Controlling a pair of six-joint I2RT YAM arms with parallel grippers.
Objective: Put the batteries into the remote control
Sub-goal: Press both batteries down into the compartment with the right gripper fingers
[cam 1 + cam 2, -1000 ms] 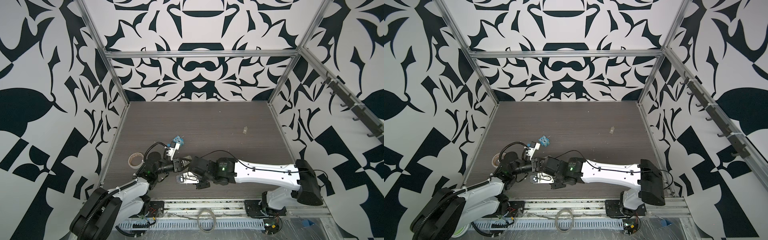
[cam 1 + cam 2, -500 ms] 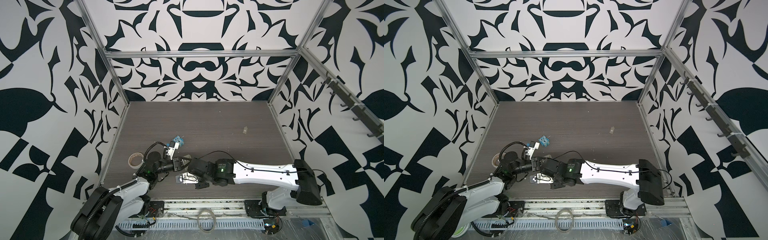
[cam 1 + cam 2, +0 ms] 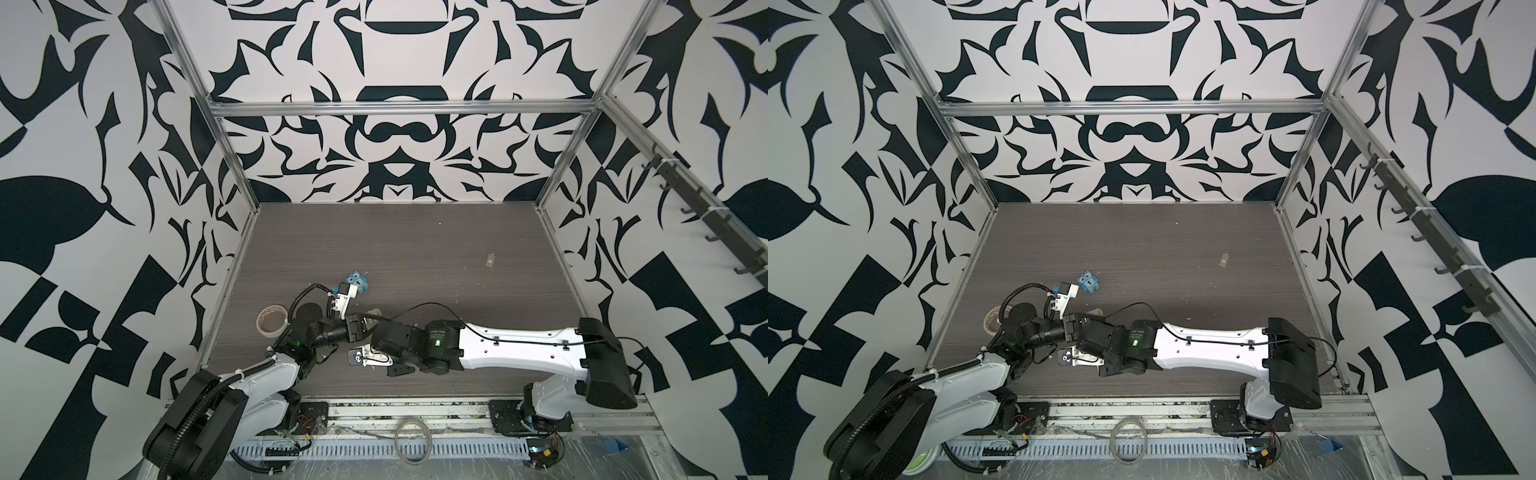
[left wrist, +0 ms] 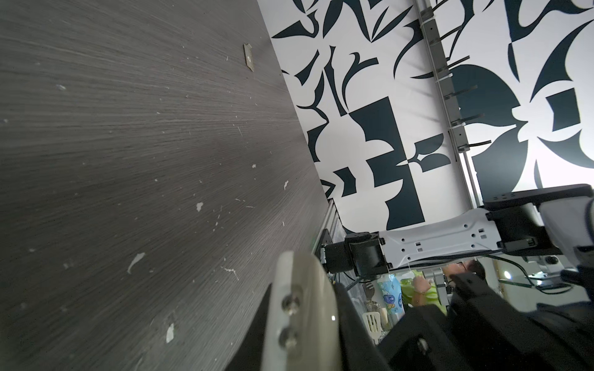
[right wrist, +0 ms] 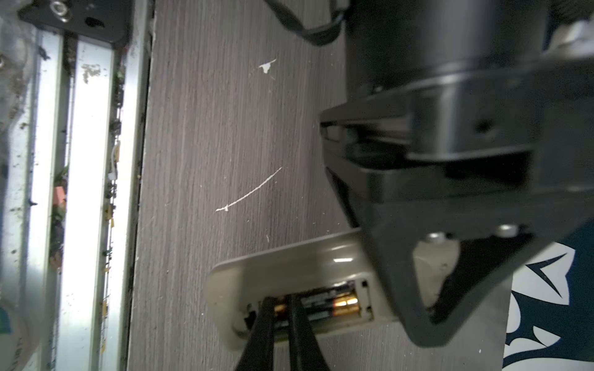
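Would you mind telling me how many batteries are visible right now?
2. In the right wrist view, one battery lies beside a second battery in the remote control's open bay; the right gripper partly hides them.

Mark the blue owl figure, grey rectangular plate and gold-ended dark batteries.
blue owl figure (image 3: 358,283): in a top view, belly.
grey rectangular plate (image 3: 491,259): in a top view, middle.
gold-ended dark batteries (image 5: 328,305): right wrist view, dark casing.

Left arm (image 3: 266,374): folded low, wrist turned towards the remote control (image 5: 289,266).
Left gripper (image 3: 369,321): clamped on the remote control.
Right arm (image 3: 519,345): stretched low towards the remote control.
Right gripper (image 5: 282,300): closed to a narrow gap, tips set in the remote control's bay.
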